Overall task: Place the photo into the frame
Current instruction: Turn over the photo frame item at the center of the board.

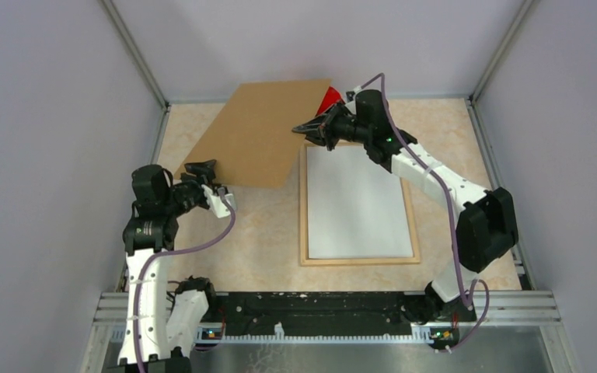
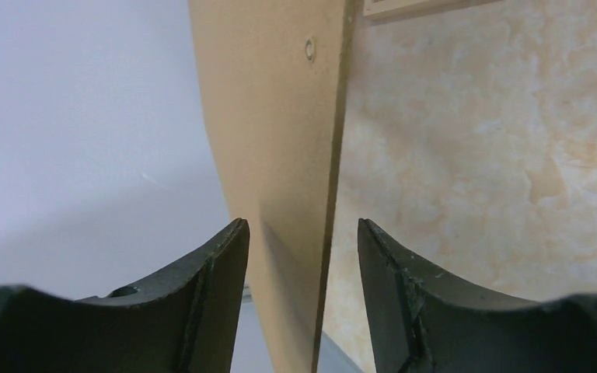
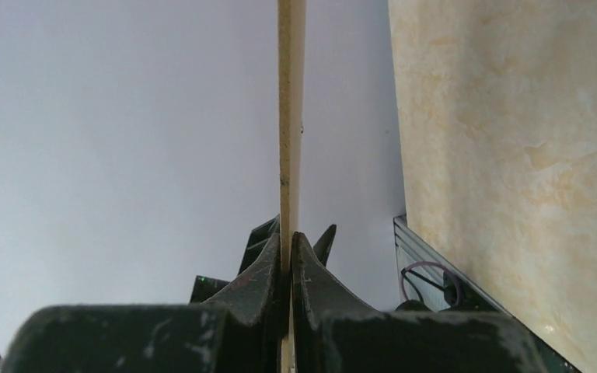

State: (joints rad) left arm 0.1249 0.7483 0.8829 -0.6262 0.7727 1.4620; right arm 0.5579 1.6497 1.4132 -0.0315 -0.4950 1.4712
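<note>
Light-wood frame [image 1: 357, 261] lies flat on the bench [image 1: 264, 233], right of the middle and in front of the right arm. Its long axis runs from the arms' side toward the far wall, a little askew. Inside it sits a plain white sheet filling the opening from rail to rail, long axis the same way. I take this for the photo [image 1: 355, 203], though only a blank white face shows and no print can be seen.

Just left of the frame's far corner, a brown backing board [image 1: 260, 132] is held off the bench at a slant, its far edge up against the back wall. The right claw [image 1: 305, 128] is pinched tight on the board's right edge; in its wrist view the board stands thin, edge-on, between the closed fingers [image 3: 264, 272]. The left claw [image 1: 211, 184] sits at the board's near-left corner, spread wide. From its wrist camera the board's edge runs between the two fingers [image 2: 221, 287] with a gap on either side.

Something red [image 1: 328, 99] peeks out behind the board's far right corner — too hidden to name.
</note>
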